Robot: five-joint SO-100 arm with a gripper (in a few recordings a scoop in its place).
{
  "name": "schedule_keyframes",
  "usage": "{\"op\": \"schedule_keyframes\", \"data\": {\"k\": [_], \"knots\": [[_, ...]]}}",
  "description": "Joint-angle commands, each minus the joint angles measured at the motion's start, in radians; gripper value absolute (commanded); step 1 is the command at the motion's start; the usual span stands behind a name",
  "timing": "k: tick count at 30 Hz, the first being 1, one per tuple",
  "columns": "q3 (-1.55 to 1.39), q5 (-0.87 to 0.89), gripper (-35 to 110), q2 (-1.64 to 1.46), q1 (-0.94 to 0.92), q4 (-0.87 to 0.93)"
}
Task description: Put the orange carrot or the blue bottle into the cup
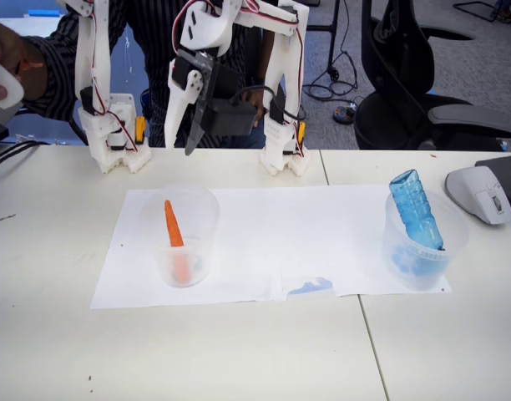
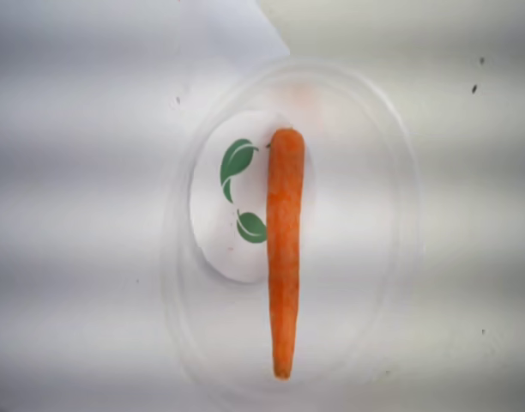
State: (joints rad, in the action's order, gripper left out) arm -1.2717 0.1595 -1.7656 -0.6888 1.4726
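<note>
Table (image 1: pixel 55 351): white, with a sheet of paper (image 1: pixel 264 225) across its middle.
Gripper (image 1: pixel 187 138): raised above the table behind the paper, jaws apart, holding nothing.
Cup (image 1: pixel 182 238): clear, on the paper's left part.
Blue bottle (image 1: pixel 416 209): leaning in another clear cup (image 1: pixel 422 251) at the right.
Orange carrot (image 1: pixel 174 225): inside the left cup, thick end down, tip against the rim; wrist view (image 2: pixel 285 249) looks straight down on it.

On the white table (image 1: pixel 239 351) a sheet of white paper (image 1: pixel 306 234) carries two clear plastic cups. The left clear cup (image 1: pixel 182 238) holds the small orange tapered carrot (image 1: pixel 174 225), standing tip up. The right clear cup (image 1: pixel 422 246) holds the translucent blue ribbed bottle (image 1: pixel 416 209), leaning. The white arm's jaws (image 1: pixel 189 134) hang above the table behind the left cup, empty.
</note>
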Motion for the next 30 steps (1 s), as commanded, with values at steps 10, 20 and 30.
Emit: {"op": "schedule_keyframes", "data": {"k": [10,20,30], "knots": [[0.023,0.017,18,-0.276,0.262,0.144],[-0.314,0.017,18,-0.557,0.330,-0.021],[-0.676,0.005,18,-0.816,0.330,-0.252]]}}
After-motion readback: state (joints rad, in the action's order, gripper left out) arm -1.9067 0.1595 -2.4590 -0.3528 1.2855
